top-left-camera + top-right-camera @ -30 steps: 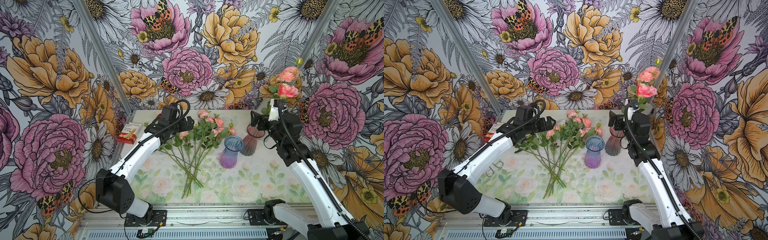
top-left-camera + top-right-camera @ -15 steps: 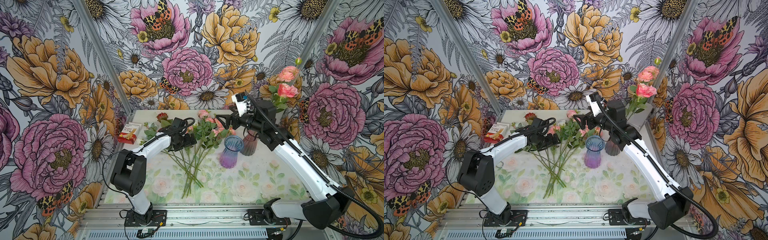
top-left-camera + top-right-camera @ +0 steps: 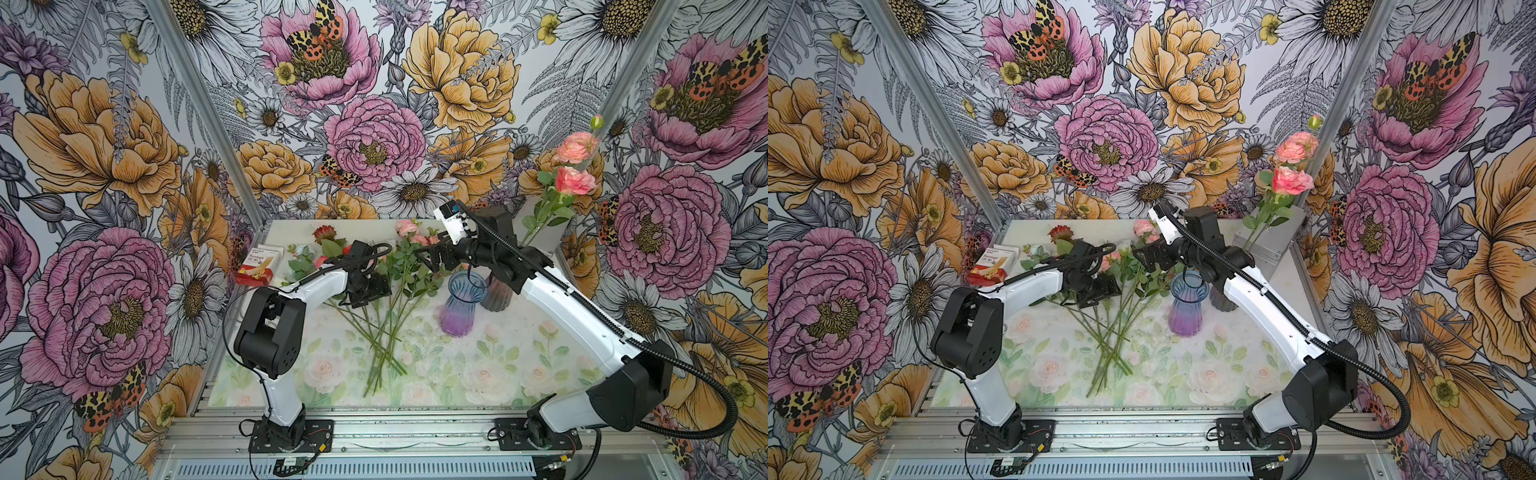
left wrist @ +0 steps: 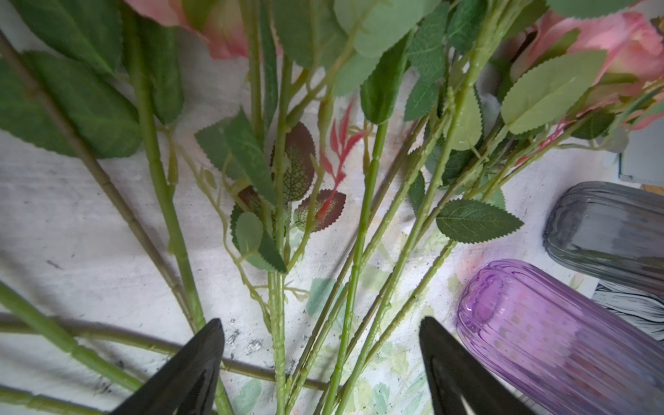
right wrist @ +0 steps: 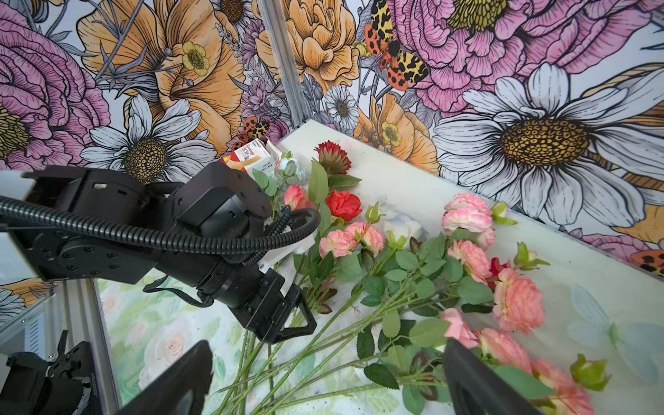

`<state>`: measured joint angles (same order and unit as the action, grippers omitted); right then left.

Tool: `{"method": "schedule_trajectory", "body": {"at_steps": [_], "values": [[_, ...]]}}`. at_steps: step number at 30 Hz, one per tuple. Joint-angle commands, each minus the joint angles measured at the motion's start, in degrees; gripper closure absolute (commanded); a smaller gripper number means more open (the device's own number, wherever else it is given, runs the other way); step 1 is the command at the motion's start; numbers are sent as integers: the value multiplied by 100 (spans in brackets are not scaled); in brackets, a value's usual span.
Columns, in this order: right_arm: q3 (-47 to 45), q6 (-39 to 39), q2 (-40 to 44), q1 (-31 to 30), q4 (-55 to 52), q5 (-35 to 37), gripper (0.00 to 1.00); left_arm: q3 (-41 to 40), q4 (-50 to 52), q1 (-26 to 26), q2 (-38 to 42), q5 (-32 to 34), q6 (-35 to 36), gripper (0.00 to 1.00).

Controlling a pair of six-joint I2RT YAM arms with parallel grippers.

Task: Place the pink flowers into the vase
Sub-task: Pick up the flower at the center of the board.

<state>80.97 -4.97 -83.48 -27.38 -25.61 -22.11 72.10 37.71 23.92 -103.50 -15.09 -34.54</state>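
— Where are the pink flowers?

— Most of the pink flowers (image 3: 409, 249) lie flat in the middle of the surface. Their blooms point toward the far edge, and their stems cross into a loose bundle pointing at the near edge. An upright pink spray (image 3: 575, 183) stands near the far right corner. Its stem runs down behind the right arm toward the smoky grey vase (image 3: 496, 297), and the arm hides where it ends.

— What crowds them?

— The left gripper (image 4: 319, 323) sits low over the bundle, jaws apart, with several stems between them and none pinched. The right gripper (image 3: 432, 259) hangs over the blooms with its jaws wide, holding nothing. A purple vase (image 3: 461, 303) stands just beside the stems on their right, and the grey vase is just behind it.

— Anything mixed in?

— A red rose (image 5: 344, 204) and a dark-red bloom (image 5: 332, 158) lie on the bundle's left, toward the far left corner. A white rose (image 5: 400, 224) lies among the pink heads. A red-and-white carton (image 3: 259, 264) sits at the left edge.
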Motion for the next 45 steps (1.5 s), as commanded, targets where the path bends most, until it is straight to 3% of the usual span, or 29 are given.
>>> {"method": "schedule_trajectory", "body": {"at_steps": [1, 12, 19, 28, 31, 33, 40, 45], "values": [[41, 31, 191, -23, 3, 192, 1, 93, 7, -65, -21, 57, 85, 22], [-35, 49, 289, -13, 12, 427, 1, 163, 10, -133, -642, 142, 259, 36], [-24, 9, 214, -13, 12, 478, 1, 197, 8, -104, -754, 270, 341, 56], [-50, 36, 280, -5, 21, 697, 1, 261, 8, -33, -850, 446, 396, 67], [-96, 21, 304, -5, 20, 760, 1, 324, 6, -10, -866, 470, 426, 84], [-131, 12, 323, -5, 21, 768, 1, 350, 3, -19, -805, 514, 431, 94], [-249, -38, 325, -5, 64, 785, 1, 530, 6, -85, -137, 774, 619, 100], [-205, -157, 308, 21, 73, 797, 1, 755, -55, -98, 769, 1286, 984, 100]]}}
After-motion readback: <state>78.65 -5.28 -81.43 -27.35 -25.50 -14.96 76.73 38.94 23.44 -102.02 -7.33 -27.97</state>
